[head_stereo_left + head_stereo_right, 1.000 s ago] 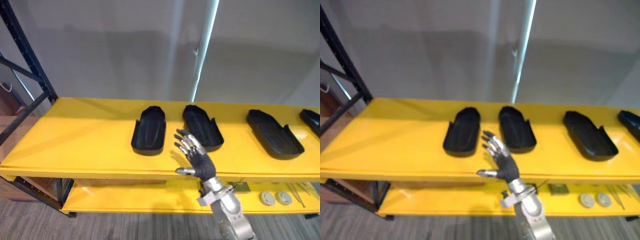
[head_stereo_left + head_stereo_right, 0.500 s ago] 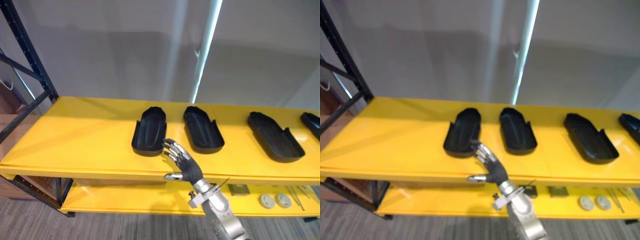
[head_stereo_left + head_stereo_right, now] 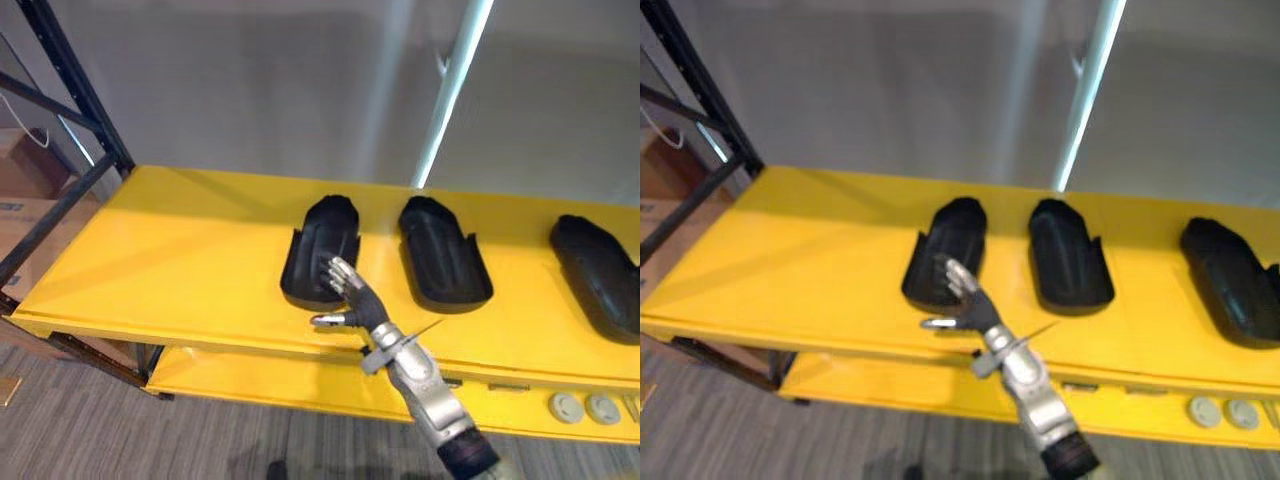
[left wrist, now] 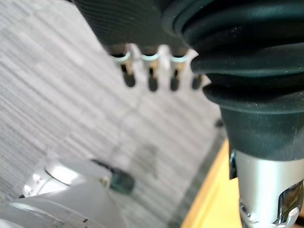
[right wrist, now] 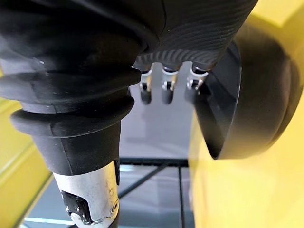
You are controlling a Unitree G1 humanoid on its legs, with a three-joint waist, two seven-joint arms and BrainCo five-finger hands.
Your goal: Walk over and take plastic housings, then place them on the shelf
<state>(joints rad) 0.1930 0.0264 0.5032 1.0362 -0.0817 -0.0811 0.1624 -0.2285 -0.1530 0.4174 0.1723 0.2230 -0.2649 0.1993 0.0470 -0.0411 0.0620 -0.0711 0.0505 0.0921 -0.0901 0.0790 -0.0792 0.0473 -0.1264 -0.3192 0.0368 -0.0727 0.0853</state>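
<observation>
At the bottom of the head views you see grey floor (image 3: 120, 430). Your left hand (image 4: 152, 76) hangs over that floor in its wrist view, fingers loose and holding nothing. Just above the floor runs the lower shelf (image 3: 260, 385), with two pale discs (image 3: 585, 408) at lower right.

Your right hand (image 3: 348, 298) sits at centre frame, its arm coming up from lower right. Its fingers are spread and straight and grip nothing. The fingertips overlap the near end of the left housing (image 3: 325, 240); you cannot tell whether they touch it. In the right wrist view the housing's dark rim sits just beside the fingers (image 5: 166, 90).

Three black housings lie open side up on the yellow top shelf (image 3: 170, 250). The left one is at centre, the middle housing (image 3: 440, 260) is just to its right, and the right housing (image 3: 600, 275) is cut off by the right edge. A black post (image 3: 70, 85) slants across the upper left.
</observation>
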